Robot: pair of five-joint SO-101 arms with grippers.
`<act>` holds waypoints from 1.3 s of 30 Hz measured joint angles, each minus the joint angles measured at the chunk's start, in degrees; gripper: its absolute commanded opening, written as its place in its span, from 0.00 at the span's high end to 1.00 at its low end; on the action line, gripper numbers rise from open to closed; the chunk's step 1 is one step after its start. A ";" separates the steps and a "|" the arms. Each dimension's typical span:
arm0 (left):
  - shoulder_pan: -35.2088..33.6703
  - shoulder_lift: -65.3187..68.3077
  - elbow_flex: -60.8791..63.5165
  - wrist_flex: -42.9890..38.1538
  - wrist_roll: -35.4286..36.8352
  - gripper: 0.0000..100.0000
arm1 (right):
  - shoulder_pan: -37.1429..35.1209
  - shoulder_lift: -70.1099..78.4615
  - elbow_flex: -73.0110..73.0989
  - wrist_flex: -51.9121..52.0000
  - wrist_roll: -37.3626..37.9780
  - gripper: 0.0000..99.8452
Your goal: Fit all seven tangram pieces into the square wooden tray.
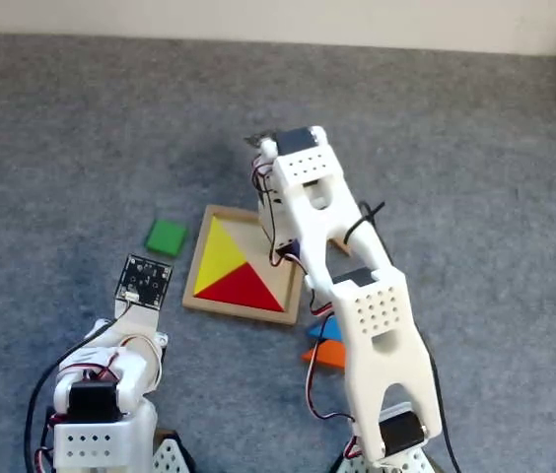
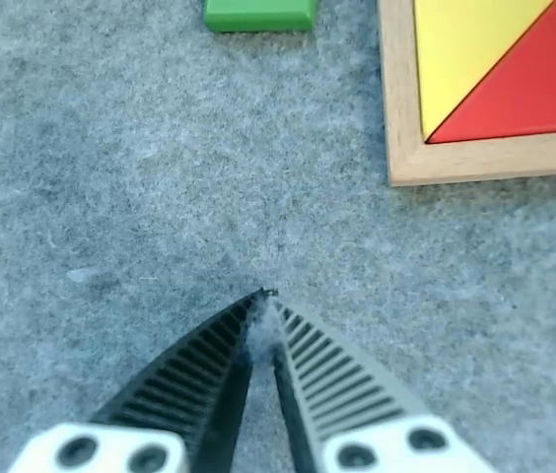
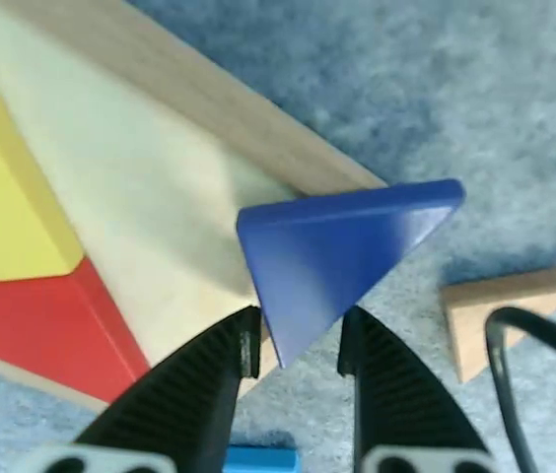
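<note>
A large yellow triangle [image 1: 219, 251] and a large red triangle [image 1: 246, 286] are laid flat in the square wooden tray [image 1: 237, 309], edge to edge, with bare board left beside them. A dark blue triangle [image 3: 342, 246] is held tilted over the tray's rim by the right gripper [image 3: 299, 340]. On the carpet are laid a green square [image 1: 167, 236] near the tray, a pale wooden triangle [image 3: 510, 310] beside it, and a light blue piece [image 1: 319, 331] and an orange piece [image 1: 329, 354] at one corner.

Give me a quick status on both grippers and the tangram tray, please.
Left gripper shut, empty, over carpet. Right gripper shut on blue triangle, at tray rim. Yellow triangle and red triangle seated; green piece outside.
</note>
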 measured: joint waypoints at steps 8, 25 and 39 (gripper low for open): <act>0.00 0.00 0.00 0.00 0.00 1.00 | -0.26 0.00 0.00 0.18 0.00 0.86; 0.00 0.00 0.00 0.00 0.00 1.00 | 0.18 0.00 -4.31 0.18 -5.98 0.86; 0.00 0.00 0.00 0.00 0.00 1.00 | 0.53 -2.11 -4.48 0.18 -11.34 0.77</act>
